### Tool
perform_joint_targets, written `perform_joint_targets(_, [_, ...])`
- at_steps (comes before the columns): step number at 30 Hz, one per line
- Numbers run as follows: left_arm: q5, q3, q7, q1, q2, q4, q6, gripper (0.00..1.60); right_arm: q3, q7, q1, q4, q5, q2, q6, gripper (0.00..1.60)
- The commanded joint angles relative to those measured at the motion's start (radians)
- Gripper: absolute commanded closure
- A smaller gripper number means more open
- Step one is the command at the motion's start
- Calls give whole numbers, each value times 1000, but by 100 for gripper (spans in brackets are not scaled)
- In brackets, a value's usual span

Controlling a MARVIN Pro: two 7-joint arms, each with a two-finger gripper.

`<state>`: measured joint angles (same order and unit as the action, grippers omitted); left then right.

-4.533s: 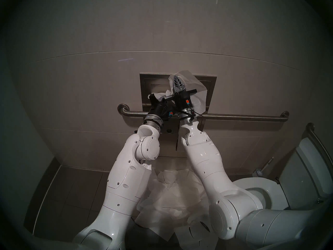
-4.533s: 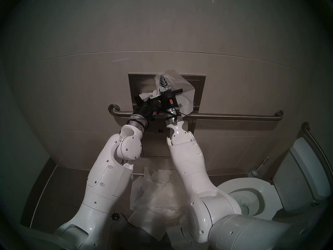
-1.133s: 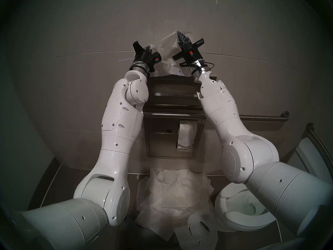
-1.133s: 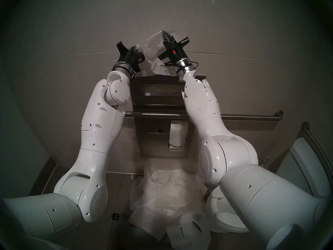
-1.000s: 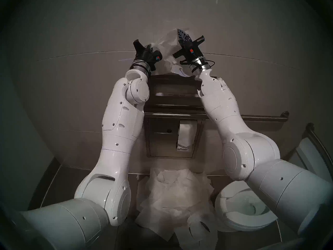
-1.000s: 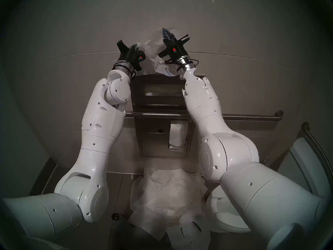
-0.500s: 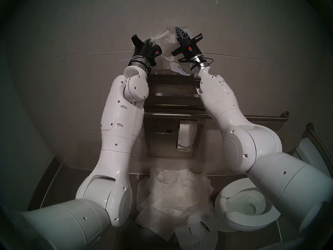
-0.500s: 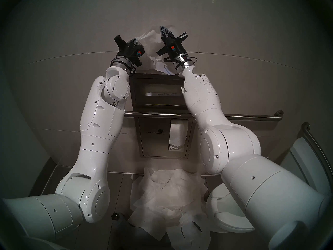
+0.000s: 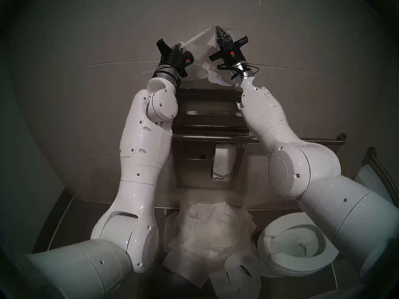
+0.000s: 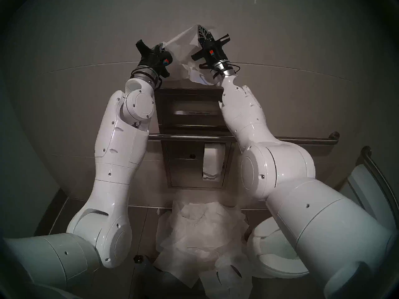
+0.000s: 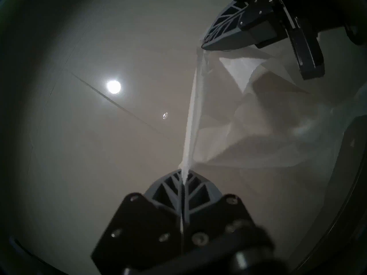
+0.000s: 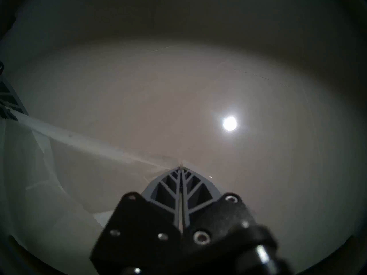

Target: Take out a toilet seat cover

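Above the dispenser (image 9: 208, 110): the cover (image 9: 199, 52) is held up in front of the wall, stretched between both tools, its lower edge hanging crumpled just above the dispenser's top.
Left tool (image 11: 183, 172): fully closed, one corner of the cover pinched between its fingers.
Right tool (image 12: 181, 168): fully closed on the opposite end of the top edge, which is drawn into a taut band between the two tools.
Cover: thin, translucent, creased; it appears clear of the slot, though its lowest part is partly hidden by the right arm.
Step in hand: the sheet is judged to be out and lifted; the pulling-out seems nearly done.
Next move: a gentle carry away from the wall is called for, with both tools kept at even spacing, since more tension may tear the paper.
Floor: a heap of sheets (image 9: 207, 233) lies below, beside the toilet (image 9: 287, 261).
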<state>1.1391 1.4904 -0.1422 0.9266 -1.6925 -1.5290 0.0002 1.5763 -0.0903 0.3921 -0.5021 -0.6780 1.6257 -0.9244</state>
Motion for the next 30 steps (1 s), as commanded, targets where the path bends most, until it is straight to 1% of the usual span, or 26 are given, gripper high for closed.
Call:
perform_joint_targets(1, [1, 6, 2, -37, 0, -38, 3, 160, 0, -40, -82, 9, -13, -3, -27, 160])
perform_joint_targets(4, [2, 6, 0, -39, 0, -36, 3, 160, -4, -40, -91, 30, -25, -6, -36, 160])
perform_joint_targets(6, [3, 7, -1, -40, 0, -34, 4, 160, -14, -44, -98, 46, -48, -10, -32, 160])
perform_joint_targets(9, [4, 8, -2, -40, -2, -31, 3, 160, -19, -61, -100, 63, -63, -13, -36, 160])
perform_joint_targets(30, [9, 11, -1, -40, -4, -28, 0, 160, -45, -131, -118, 102, -97, -17, -36, 160])
